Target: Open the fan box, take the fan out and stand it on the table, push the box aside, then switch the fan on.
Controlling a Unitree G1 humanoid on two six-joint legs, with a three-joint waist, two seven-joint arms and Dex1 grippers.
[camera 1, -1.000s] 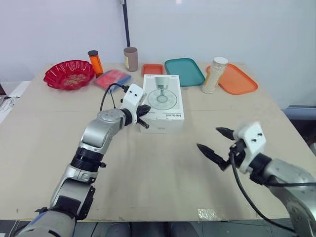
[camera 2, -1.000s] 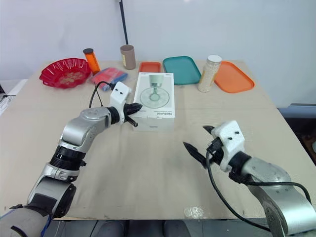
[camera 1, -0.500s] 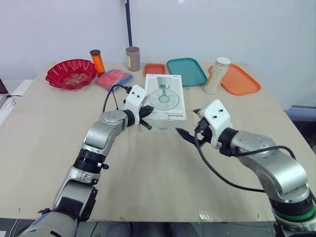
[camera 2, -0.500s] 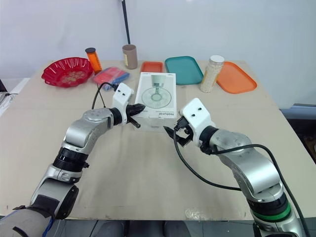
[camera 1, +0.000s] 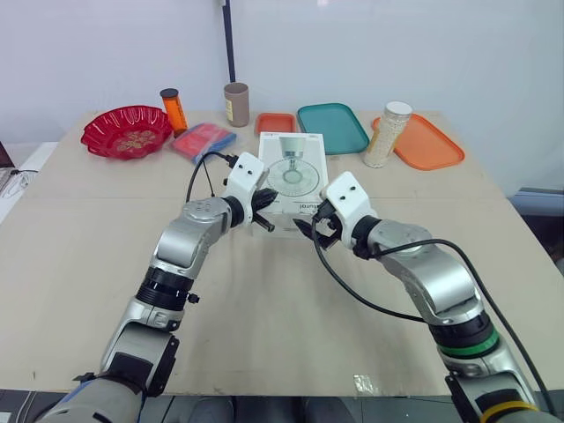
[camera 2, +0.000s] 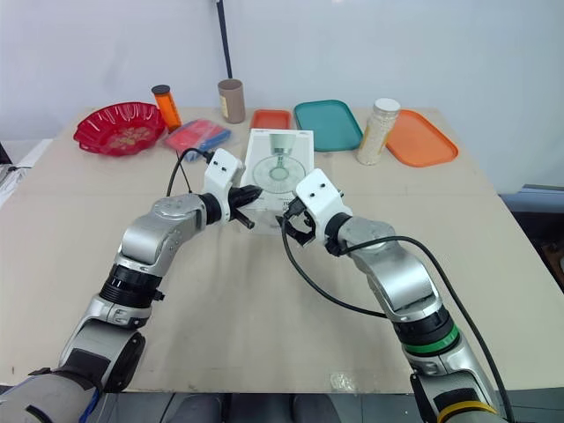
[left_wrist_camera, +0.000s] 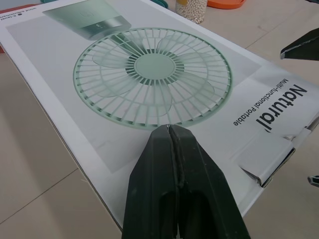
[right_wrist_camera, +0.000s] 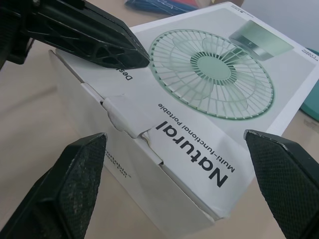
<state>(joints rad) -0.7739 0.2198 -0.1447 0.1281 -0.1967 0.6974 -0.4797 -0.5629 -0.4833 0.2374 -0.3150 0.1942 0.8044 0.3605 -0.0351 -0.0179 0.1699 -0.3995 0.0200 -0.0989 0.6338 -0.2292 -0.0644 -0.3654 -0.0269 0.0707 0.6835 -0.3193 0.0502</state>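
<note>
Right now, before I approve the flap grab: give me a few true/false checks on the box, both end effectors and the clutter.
1. The box lies flat on the table, fan picture up. True.
2. The left end effector is open. False: its fingers are pressed together, tips over the box top.
3. The right end effector is open, facing the box's near end. True.
4. The fan stands on the table. False: the box is shut, with only a flap at its near end slightly lifted.
5. The red bowl sits at the far right. False: it is at the far left.
</note>
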